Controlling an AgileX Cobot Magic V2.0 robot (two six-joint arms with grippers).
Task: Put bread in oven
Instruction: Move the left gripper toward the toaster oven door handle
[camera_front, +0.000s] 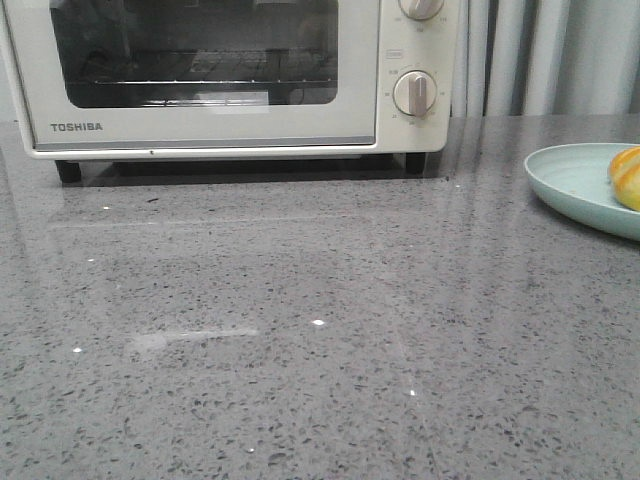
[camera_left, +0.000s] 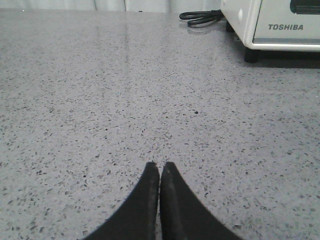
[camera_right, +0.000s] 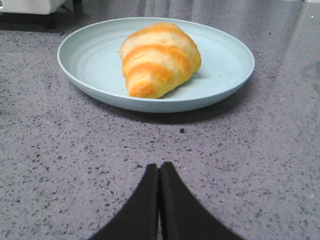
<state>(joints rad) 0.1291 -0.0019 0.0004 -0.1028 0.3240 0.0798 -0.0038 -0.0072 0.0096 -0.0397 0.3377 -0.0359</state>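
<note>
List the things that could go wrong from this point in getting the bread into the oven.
1. The oven door is shut, so it must be opened first; pulling might slide the oven on the glossy counter.
2. The right pincer is shut and must open before reaching the bread.
3. The glossy bread may slip, or the plate may slide.

A speckled grey stone countertop (camera_front: 300, 330) — glossy, catching ceiling-light glints — backed by pale pleated curtains (camera_front: 540, 55).

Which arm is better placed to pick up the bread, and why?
Right. Its shut hand faces the bread on the plate; the left hand faces bare counter beside the oven.
</note>
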